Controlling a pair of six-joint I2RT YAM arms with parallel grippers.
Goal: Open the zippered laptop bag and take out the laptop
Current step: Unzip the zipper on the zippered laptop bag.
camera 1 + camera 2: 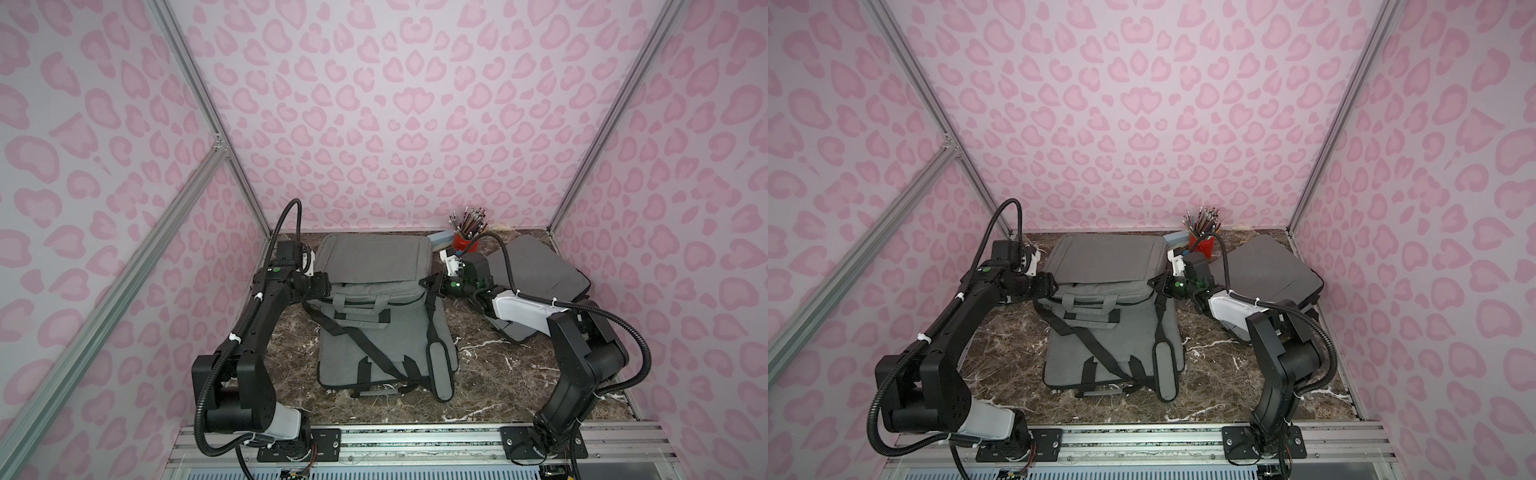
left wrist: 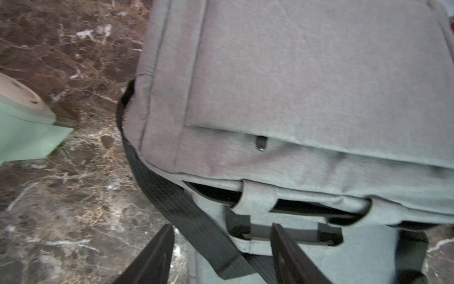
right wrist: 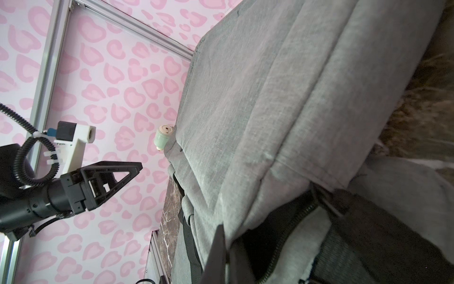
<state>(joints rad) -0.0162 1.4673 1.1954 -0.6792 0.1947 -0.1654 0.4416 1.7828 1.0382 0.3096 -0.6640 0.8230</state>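
- Laptop bag, grey, lies mid-frame toward the back wall in both top views. Its zip is parted along the near edge, and the gap shows only dark, so I cannot make out a laptop.
- My left gripper is spread at the bag's left corner. The frame's bottom edge cuts its fingers off, and the black shoulder strap runs between them.
- My right gripper is pressed together at the bag's right corner, beside the zip. It is cut off at the bottom, so I cannot tell whether fabric is caught in it.
- A grey padded panel lies flat lower in the frame, crossed by straps. I cannot tell whether it belongs to the same bag.
- Another grey bag, centre right, is partly hidden by my right arm.
- A pale green cylinder is blurred at the left edge.
- The brown marble table carries a red cup of pencils at the back.
- Pink leopard-spot walls and aluminium posts surround it.
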